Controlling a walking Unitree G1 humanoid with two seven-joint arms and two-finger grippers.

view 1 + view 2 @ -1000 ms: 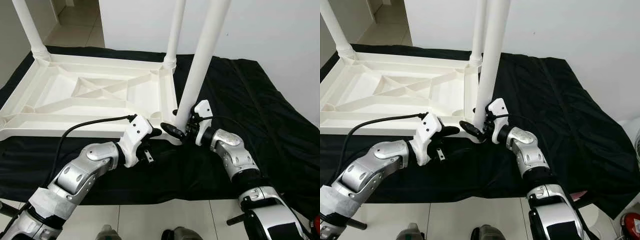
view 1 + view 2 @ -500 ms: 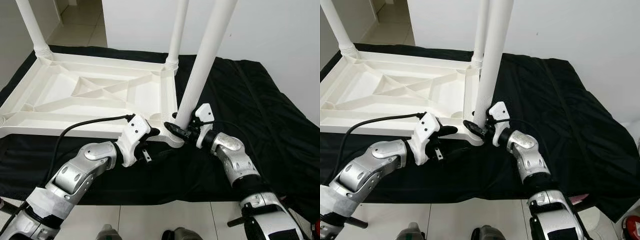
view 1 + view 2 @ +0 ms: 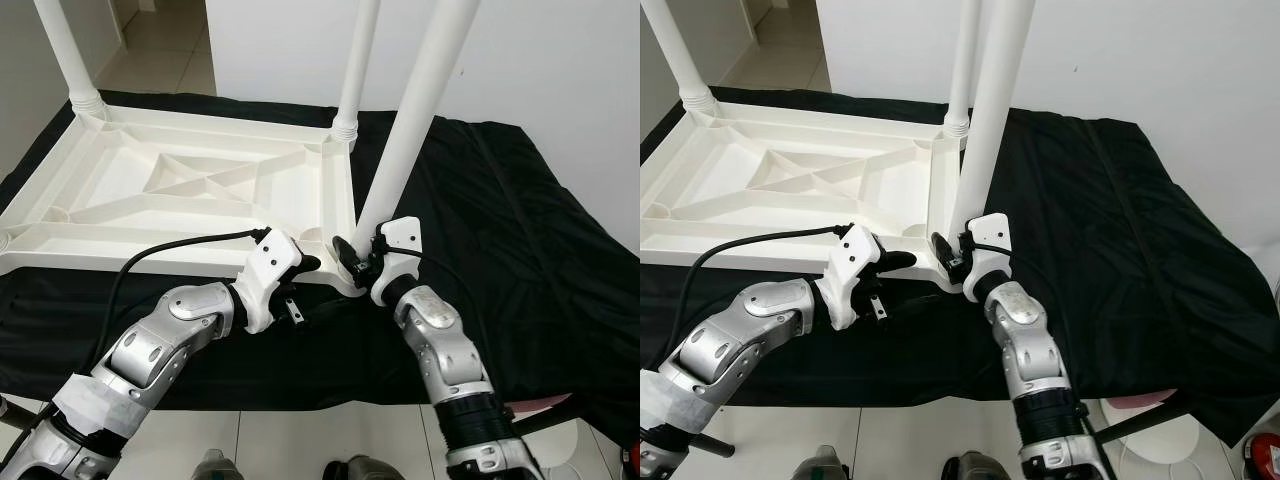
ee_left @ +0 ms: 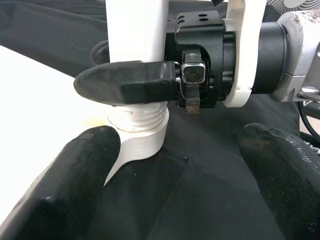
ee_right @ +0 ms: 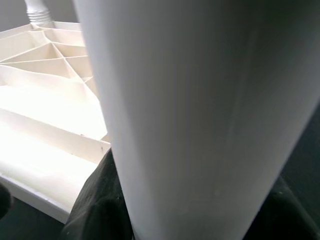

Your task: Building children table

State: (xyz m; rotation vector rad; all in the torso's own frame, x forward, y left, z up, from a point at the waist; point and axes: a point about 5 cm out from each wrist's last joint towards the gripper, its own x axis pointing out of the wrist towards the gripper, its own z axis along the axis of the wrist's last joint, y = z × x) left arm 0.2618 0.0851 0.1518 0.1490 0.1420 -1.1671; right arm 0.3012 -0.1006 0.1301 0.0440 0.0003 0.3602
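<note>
The white children's table top (image 3: 150, 215) lies upside down on a black cloth (image 3: 520, 230). A white leg (image 3: 415, 120) stands upright in the threaded socket (image 4: 137, 137) at its near right corner. My right gripper (image 3: 352, 258) is shut on this leg just above the socket, and one black finger (image 4: 125, 82) lies across the leg's front. The leg (image 5: 200, 110) is seen very close in the right wrist view. My left gripper (image 3: 300, 272) is open, low beside the same corner, with its fingertips (image 4: 85, 165) apart and nothing between them.
Two more white legs (image 3: 65, 50) (image 3: 355, 65) stand in the far corners. A white wall rises right behind the cloth. Pale floor tiles (image 3: 300, 440) run along the cloth's near edge. A red object (image 3: 1265, 455) sits at the lower right.
My right forearm has swung inward and the wrist has turned around the leg's base, still gripping it. The left gripper has hardly moved.
</note>
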